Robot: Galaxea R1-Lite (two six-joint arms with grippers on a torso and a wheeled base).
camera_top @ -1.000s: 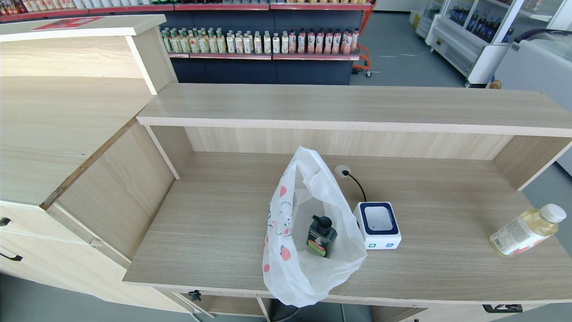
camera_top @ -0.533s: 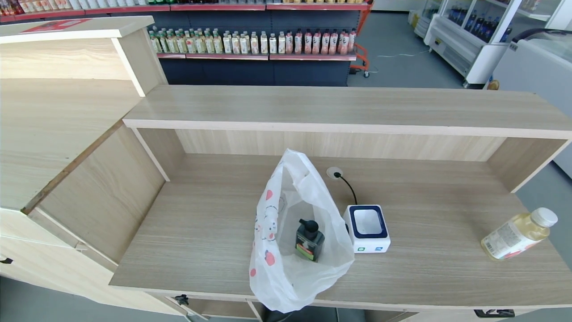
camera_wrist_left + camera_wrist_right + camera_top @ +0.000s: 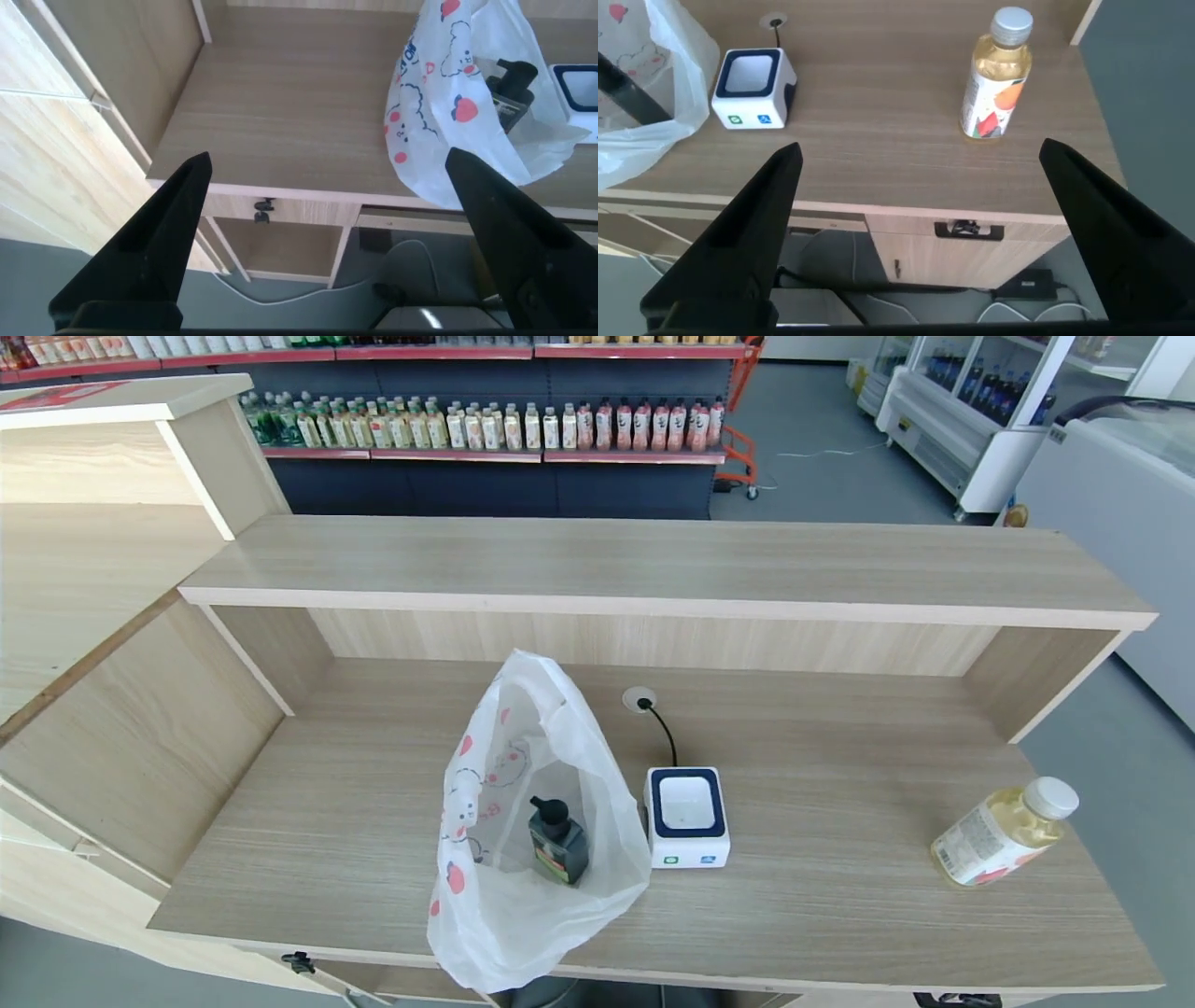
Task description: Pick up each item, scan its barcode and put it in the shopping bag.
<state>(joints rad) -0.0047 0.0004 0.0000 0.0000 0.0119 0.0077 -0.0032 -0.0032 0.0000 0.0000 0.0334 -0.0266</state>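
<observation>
Plastic bottle (image 3: 1004, 833) of pale yellow liquid, white cap, label round the body. It appears to stand upright at the right end of the bench (image 3: 840, 915), well apart from the scanner (image 3: 688, 817). Probably full and fairly heavy, with smooth walls that give a little, so grip across the labelled middle, not the cap. Scanner sits just beside the bag (image 3: 485, 915), which holds a dark pump bottle (image 3: 558, 845). Left tool (image 3: 329, 159) and right tool (image 3: 920, 147) are spread wide and empty, off the bench's near edge.
</observation>
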